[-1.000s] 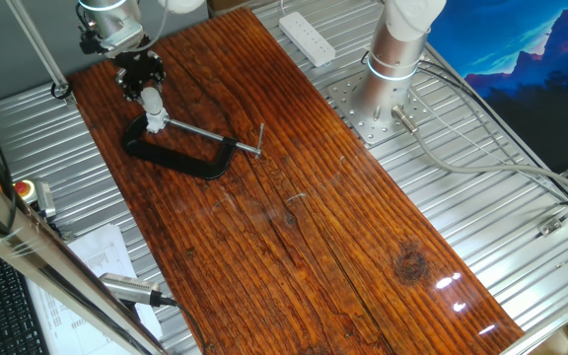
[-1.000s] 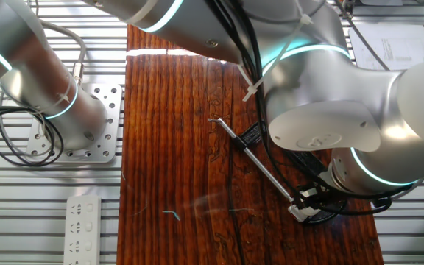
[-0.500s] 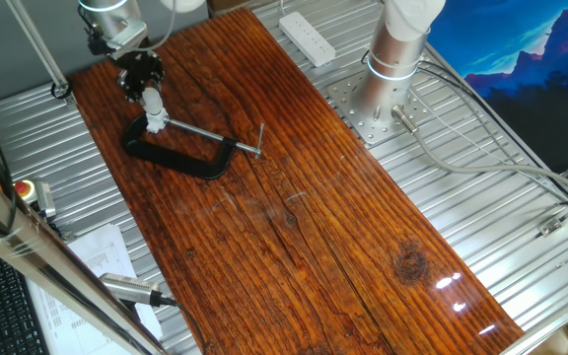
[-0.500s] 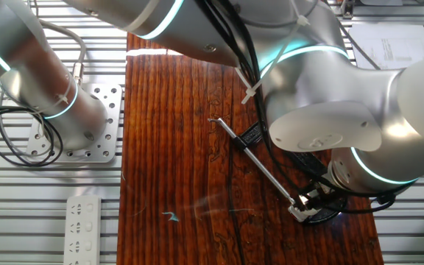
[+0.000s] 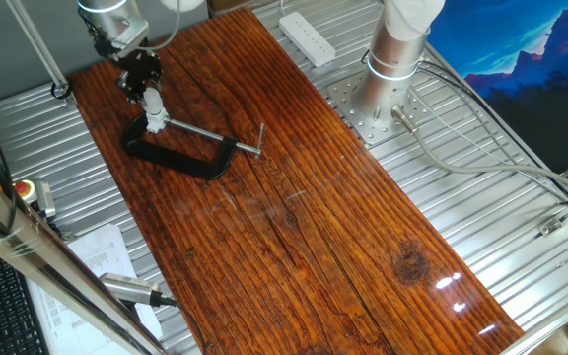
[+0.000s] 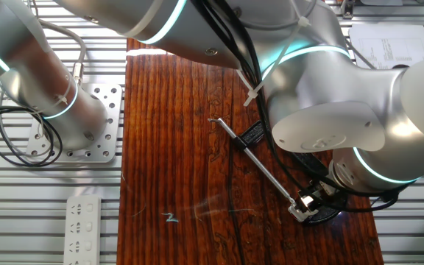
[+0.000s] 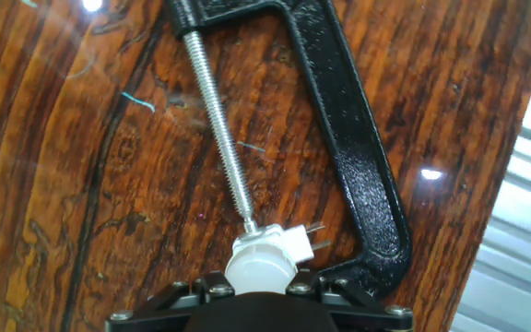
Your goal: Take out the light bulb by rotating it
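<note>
The light bulb (image 7: 260, 267) is a small frosted white dome at the bottom of the hand view. It sits on a white socket (image 7: 289, 242) held by a black C-clamp (image 7: 362, 194) with a steel screw rod (image 7: 218, 115). My gripper (image 7: 258, 293) is shut on the light bulb, with its black fingers on either side. In one fixed view the gripper (image 5: 144, 85) stands over the bulb (image 5: 152, 100) at the clamp's (image 5: 180, 161) left end. In the other fixed view my arm hides the bulb; the screw rod (image 6: 260, 165) shows.
The clamp lies on a dark wooden board (image 5: 304, 227) near its far left corner. A white power strip (image 5: 307, 35) and my arm's base (image 5: 394, 59) stand off the board to the right. A red stop button (image 5: 25, 188) sits at the left.
My hand has turned a little about the bulb's axis, staying over the clamp's end. The clamp and socket have not shifted.
</note>
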`<control>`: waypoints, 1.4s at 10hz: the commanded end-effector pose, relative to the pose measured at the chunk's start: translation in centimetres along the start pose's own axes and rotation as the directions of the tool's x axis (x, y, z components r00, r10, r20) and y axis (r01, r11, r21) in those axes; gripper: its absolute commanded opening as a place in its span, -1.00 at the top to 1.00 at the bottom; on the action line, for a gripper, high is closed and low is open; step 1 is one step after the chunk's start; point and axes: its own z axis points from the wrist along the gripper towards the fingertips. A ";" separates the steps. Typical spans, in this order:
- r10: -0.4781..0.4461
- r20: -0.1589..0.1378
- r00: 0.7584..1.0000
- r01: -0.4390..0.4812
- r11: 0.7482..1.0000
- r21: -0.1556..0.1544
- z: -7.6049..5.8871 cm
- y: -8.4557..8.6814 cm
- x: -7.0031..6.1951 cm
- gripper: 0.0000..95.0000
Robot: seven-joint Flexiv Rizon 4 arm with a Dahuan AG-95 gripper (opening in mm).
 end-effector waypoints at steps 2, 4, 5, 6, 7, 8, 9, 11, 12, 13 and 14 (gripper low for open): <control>-0.091 0.004 0.996 0.091 0.996 0.001 0.6 -0.1 -0.1 1.00; -0.123 0.008 0.992 0.123 0.992 -0.001 0.6 -0.1 -0.2 1.00; -0.134 0.008 0.991 0.134 0.991 -0.001 0.6 -0.1 -0.2 1.00; -0.152 0.008 0.988 0.152 0.988 -0.001 0.6 -0.1 -0.2 1.00; -0.169 0.009 0.986 0.169 0.986 -0.002 0.6 -0.1 -0.2 1.00; -0.184 0.010 0.983 0.185 0.983 -0.003 0.6 -0.1 -0.2 1.00; -0.202 0.011 0.979 0.202 0.979 -0.003 0.6 -0.1 -0.2 1.00; -0.235 0.013 0.972 0.235 0.972 0.003 0.6 -0.1 -0.2 1.00; -0.258 0.016 0.966 0.258 0.966 0.005 0.6 -0.1 -0.2 1.00; -0.271 0.017 0.963 0.271 0.963 0.004 0.6 -0.1 -0.2 1.00; -0.292 0.016 0.956 0.292 0.956 -0.004 0.6 -0.1 -0.2 1.00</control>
